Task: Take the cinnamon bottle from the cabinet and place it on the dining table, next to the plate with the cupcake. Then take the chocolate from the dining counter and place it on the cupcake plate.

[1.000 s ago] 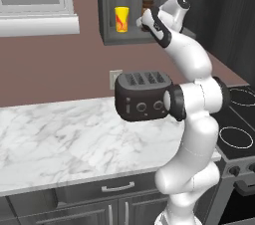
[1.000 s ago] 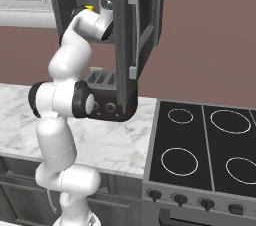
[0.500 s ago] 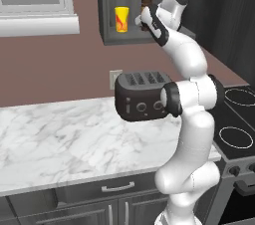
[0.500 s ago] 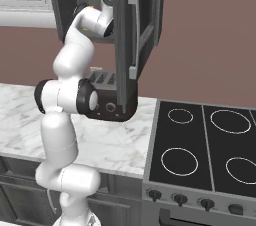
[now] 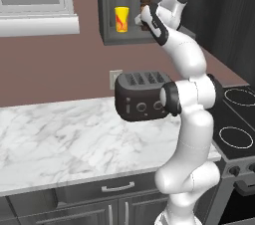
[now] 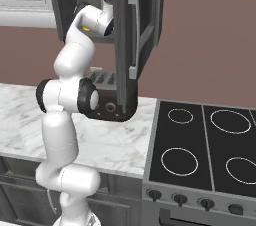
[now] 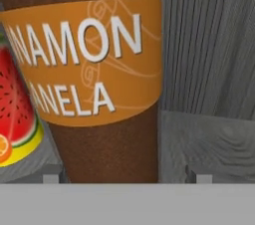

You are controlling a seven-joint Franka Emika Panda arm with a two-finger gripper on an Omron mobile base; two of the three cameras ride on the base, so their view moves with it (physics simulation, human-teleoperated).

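The cinnamon bottle (image 5: 144,4) is a brown bottle with an orange label, standing upright on the shelf of the open wall cabinet (image 5: 149,38). In the hand view the cinnamon bottle (image 7: 99,69) is very close. My gripper (image 5: 143,18) is raised into the cabinet at the bottle. In the hand view my gripper (image 7: 122,177) stands open with one fingertip on each side of the bottle's base. The left tip is right at its edge and the right fingertip (image 7: 197,176) is a little apart. The plate, cupcake and chocolate are out of view.
A yellow can (image 5: 121,19) with a watermelon print (image 7: 15,114) stands just left of the bottle. The open cabinet door (image 6: 125,45) hangs to the right of my arm. A black toaster (image 5: 142,94) sits on the marble counter (image 5: 60,139), and the stove (image 6: 205,140) lies to the right.
The arm has leaned slightly further into the cabinet toward the bottle. The bottle has shifted slightly to the left and the can has not moved.
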